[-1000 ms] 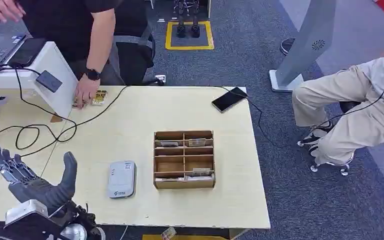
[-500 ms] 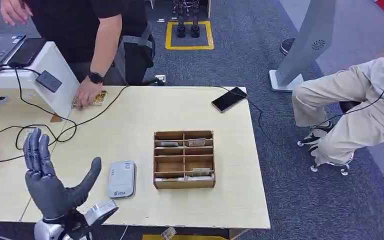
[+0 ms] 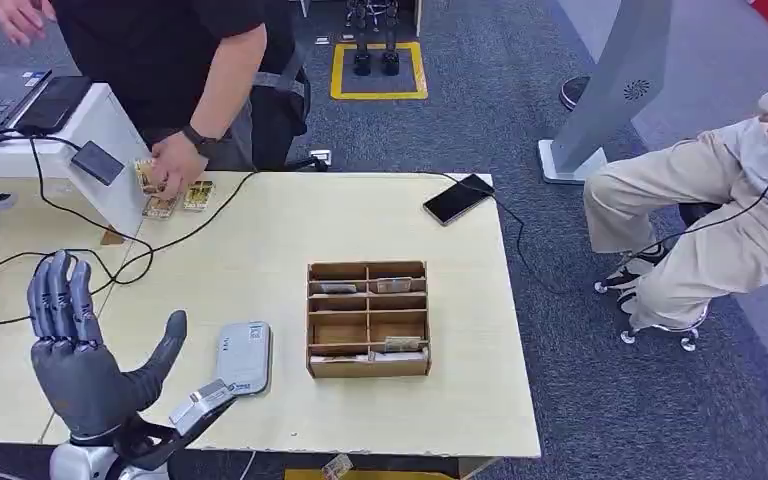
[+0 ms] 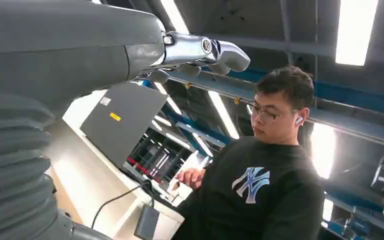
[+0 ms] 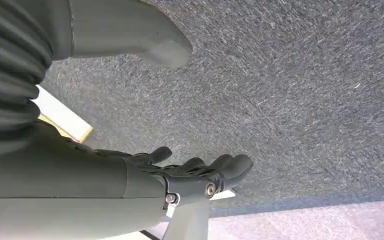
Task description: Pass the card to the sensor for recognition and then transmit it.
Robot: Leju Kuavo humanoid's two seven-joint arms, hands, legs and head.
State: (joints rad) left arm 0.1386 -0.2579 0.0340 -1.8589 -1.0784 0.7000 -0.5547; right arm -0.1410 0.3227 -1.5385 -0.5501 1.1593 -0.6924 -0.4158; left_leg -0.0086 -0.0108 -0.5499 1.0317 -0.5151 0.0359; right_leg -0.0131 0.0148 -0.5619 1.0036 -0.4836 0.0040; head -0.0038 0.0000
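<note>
From my station, the left hand (image 3: 85,360) stood raised at the table's (image 3: 290,215) seven o'clock corner, fingers pointing up and close together, thumb angled toward the sensor (image 3: 242,357); it held nothing. The right hand (image 5: 200,172) hung over grey carpet, fingers loosely apart with nothing in them.

The cards (image 3: 165,195) were at the table's far eleven o'clock corner, a small stack partly on the wood, with the person's hand (image 3: 175,165) resting on them and seeming to lift some; I could not tell how many. None had reached my hand.

I judged a card to be light, thin, stiff and slick, hard to peel off a flat surface, so I would want it laid into the palm or pinched at a short edge between thumb and fingertips, leaving its face free for the reader. A loose pinch could let it slide or swivel.

The sensor, a flat grey pad, lay directly to the right of my left hand, with the cardboard divider box (image 3: 368,318) just beyond it at three o'clock. A small label sat on the sensor's near edge, too small to read. The person's (image 4: 260,195) black shirt carried an interlocked "NY" emblem. A dark phone (image 3: 458,198) lay at the table's one o'clock edge
</note>
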